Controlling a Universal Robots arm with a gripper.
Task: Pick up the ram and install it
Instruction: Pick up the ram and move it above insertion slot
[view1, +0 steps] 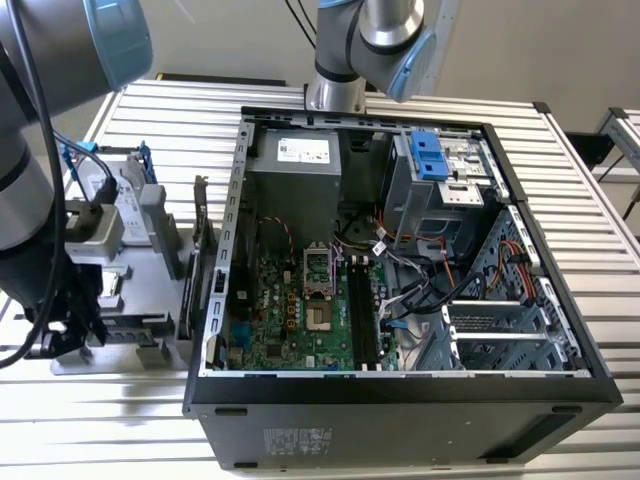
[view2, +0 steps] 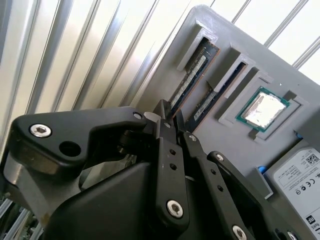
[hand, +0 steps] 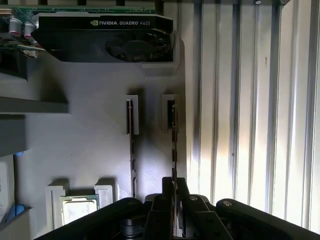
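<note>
At the exterior view's left, gray holder (view1: 130, 330) on slatted table (view1: 180, 110), open PC case (view1: 400, 410) to its right; in the first wrist view gripper (hand: 174, 181) w/ jaws drawn to a slit, pinching the ram (hand: 173, 145) standing in holder's edge-most slot, 2nd stick (hand: 131, 140) beside it.

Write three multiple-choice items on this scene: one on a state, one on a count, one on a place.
1. The computer case is:
A. closed
B. upside down
C. open, motherboard exposed

2. Memory sticks standing in the grey tray:
A. two
B. one
C. four

3. The end effector is:
A. inside the computer case
B. at the grey tray
C. above the bare table

Answers:
1. C, the exterior view looks straight onto the board.
2. A, the ram and a neighbour stick stand side by side.
3. B, both wrist views show it at the ram in its slot.
</note>
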